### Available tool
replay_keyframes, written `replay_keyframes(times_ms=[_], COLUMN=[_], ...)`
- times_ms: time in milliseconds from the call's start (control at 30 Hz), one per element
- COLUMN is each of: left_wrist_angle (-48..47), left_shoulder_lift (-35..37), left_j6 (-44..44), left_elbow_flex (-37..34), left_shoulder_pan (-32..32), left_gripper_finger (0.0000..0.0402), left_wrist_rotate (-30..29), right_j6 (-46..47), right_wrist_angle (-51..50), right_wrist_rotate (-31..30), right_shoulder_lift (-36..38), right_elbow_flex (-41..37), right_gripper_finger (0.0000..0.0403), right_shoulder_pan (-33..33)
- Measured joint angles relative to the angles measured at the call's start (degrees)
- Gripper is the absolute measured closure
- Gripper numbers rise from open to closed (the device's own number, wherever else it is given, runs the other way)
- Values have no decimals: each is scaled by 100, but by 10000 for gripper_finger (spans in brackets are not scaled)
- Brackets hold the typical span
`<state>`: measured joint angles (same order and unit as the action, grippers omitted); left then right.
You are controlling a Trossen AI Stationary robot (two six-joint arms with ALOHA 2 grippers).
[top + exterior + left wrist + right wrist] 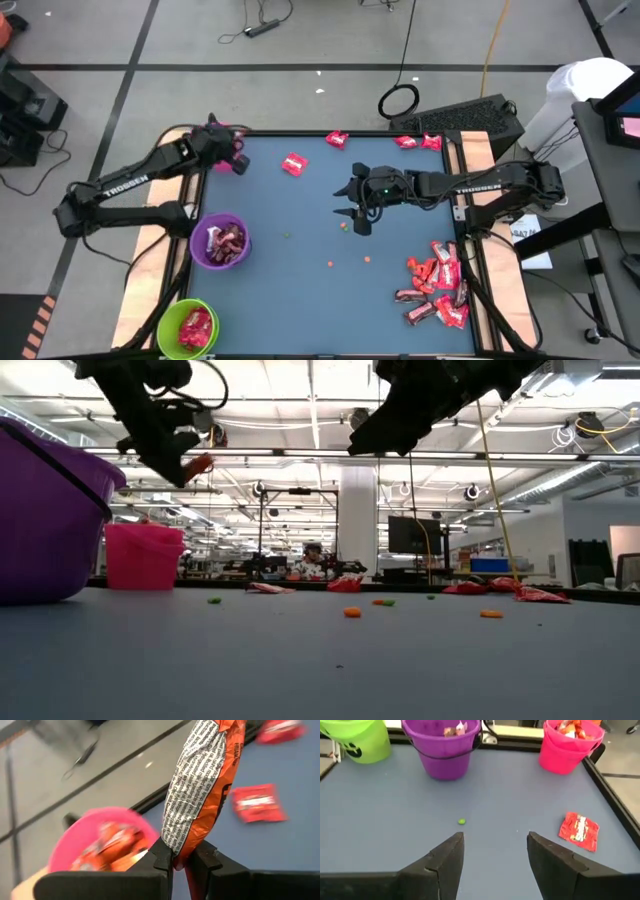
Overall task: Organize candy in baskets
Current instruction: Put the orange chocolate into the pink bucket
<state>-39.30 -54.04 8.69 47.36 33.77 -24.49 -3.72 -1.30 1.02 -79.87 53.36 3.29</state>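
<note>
Pinched between the two dark fingers of the left gripper (180, 860), one orange-wrapped candy (205, 785) with black lettering printed on a white panel hangs upright above and just beside the pink basket (100, 845), which sits at the table's far left corner and already holds several orange-red pieces. Seen from above, the left arm reaches along the table's left edge to that corner, its gripper (236, 160) beside the pink rim.

Three baskets stand along the left side of the blue table (300, 260): the pink one at the far corner, the purple basket (220, 242) midway, holding dark brown and red pieces, and the lime green basket (188, 328) nearest the front corner, holding red pieces.

At mid-table the right gripper (355, 215) hovers above the surface, its two fingers spread wide and holding nothing. One red candy (578, 831) lies flat on the table ahead of it, between the gripper and the pink basket.

Three more red pieces lie along the far edge, one (337, 139) by itself and two (418, 142) side by side. A heap of red and brown candy (438, 285) lies piled at the front right; its count cannot be told. Several small orange and green specks (330, 264) dot the middle.
</note>
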Motion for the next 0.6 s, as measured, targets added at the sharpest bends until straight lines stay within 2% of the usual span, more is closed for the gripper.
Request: replay_keyframes(times_ms=[200, 367, 500, 600], left_wrist_angle=[-527, -786, -1143, -1222], left_shoulder_lift=[-159, -497, -845, -1099], left_j6=[0, -10, 0, -16], left_elbow_flex=[2, 0, 0, 0], left_shoulder_pan=[954, 1506, 1741, 1758], left_gripper_finger=[366, 366, 366, 366], left_wrist_rotate=[4, 111, 550, 640], right_j6=[-4, -5, -2, -2], right_wrist_angle=[-71, -76, -75, -75], right_wrist_rotate=[2, 2, 4, 9], right_shoulder_lift=[0, 0, 0, 0], right_elbow_flex=[0, 0, 0, 0], right_gripper_finger=[197, 197, 197, 197], right_shoulder_pan=[0, 0, 0, 0])
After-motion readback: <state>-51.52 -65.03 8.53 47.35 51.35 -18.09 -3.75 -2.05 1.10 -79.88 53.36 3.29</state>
